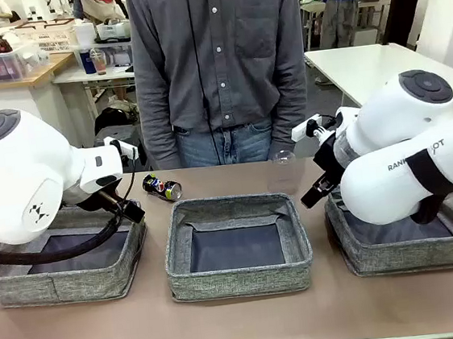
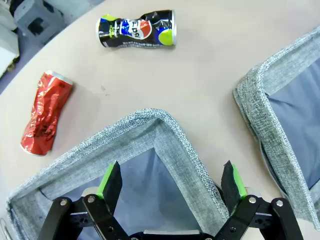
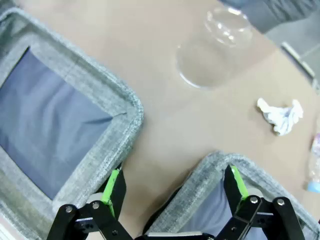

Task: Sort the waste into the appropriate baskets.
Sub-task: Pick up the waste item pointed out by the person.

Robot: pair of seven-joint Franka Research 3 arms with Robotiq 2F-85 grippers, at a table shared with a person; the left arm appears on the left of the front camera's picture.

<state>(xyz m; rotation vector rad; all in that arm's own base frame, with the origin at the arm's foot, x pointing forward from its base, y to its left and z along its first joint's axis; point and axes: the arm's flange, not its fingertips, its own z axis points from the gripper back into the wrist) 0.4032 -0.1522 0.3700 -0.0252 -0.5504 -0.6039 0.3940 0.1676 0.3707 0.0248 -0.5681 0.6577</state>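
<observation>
**Waste-sorting station, front and wrist views.** Three grey woven baskets stand in a row on the worktop (image 1: 243, 326): left basket (image 1: 60, 286), middle basket (image 1: 240, 280), right basket (image 1: 418, 256); the middle one shows a dark flat bottom. Left tool (image 2: 171, 176): green-padded fingers apart, nothing between them, hanging over the left basket's far corner on the side of the middle basket; beyond that corner, on the worktop, lie the crushed red can (image 2: 44, 112) and, farther off, the dark blue soda can (image 2: 136, 30), both on their sides and apart from each other. Right tool (image 3: 175, 181): fingers likewise apart and holding nothing, above the right basket's corner nearest the middle basket; the clear plastic cup (image 3: 212, 52) rests on the worktop beyond the gap between those two baskets; the crumpled white-and-blue wrapper (image 3: 281, 114) lies near it, outside every basket. A person (image 1: 219, 65) stands at the far edge, behind the middle basket.
</observation>
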